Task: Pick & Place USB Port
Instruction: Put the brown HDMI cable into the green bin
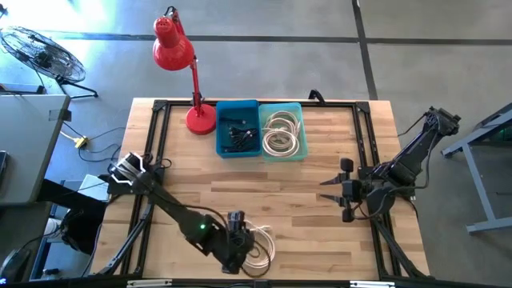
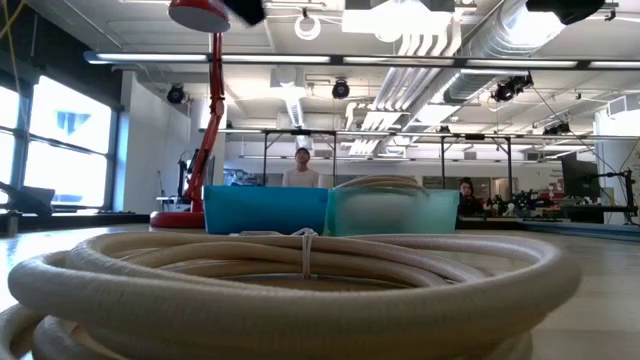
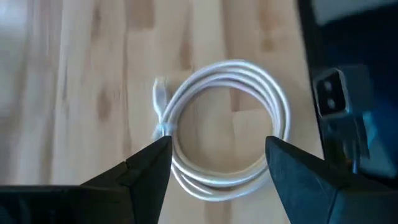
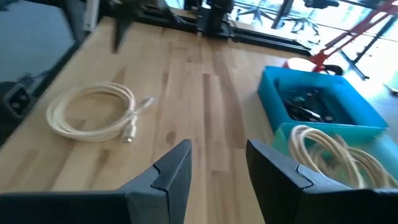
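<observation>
Two bins at the surface's [image 1: 320, 160] far side — a blue bin [image 1: 237, 128] of dark cables, a teal bin [image 1: 282, 130] of pale coils. One loose cable [image 3: 224, 130] lies at the near edge: white, coiled, tied, plug sticking out. The left tool [image 3: 217, 168] hovers over it, open, empty. The right tool [image 4: 217, 165] waits at right — open, empty.

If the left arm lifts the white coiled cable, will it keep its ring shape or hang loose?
The white coiled cable is tied at one spot, so it probably stays a ring but sags. Its free plug end may dangle. It looks light.
</observation>
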